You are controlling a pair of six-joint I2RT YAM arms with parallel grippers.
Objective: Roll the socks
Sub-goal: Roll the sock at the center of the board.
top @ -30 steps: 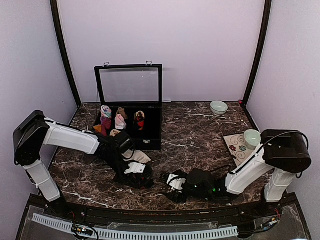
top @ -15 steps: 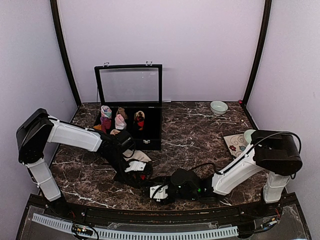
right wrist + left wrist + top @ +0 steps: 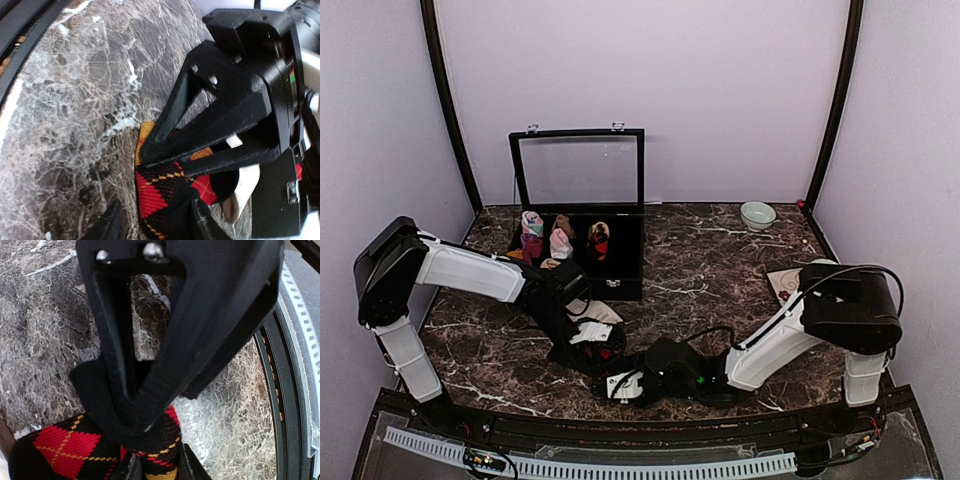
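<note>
Plainly the argyle sock (image 3: pixel 167 192) is light, limp knit. By my judgement it will sag, stretch and bunch rather than keep a shape, and will likely drag on the marble table (image 3: pixel 70 110) instead of sliding cleanly. The best hold looks to be at one end, through both layers, so that a tight first turn can be started. The sock lies near the table's front edge, between the two arms. The cream sock (image 3: pixel 602 312) sits just behind it, beside the left arm. The left gripper (image 3: pixel 144 159) is clamped on the argyle sock's edge, the fabric pinched between nearly closed tips. The right gripper (image 3: pixel 157 212) straddles the same sock with its jaws part-way apart — one finger lies against the knit and marble shows beside the other, so no firm grip is evident.
</note>
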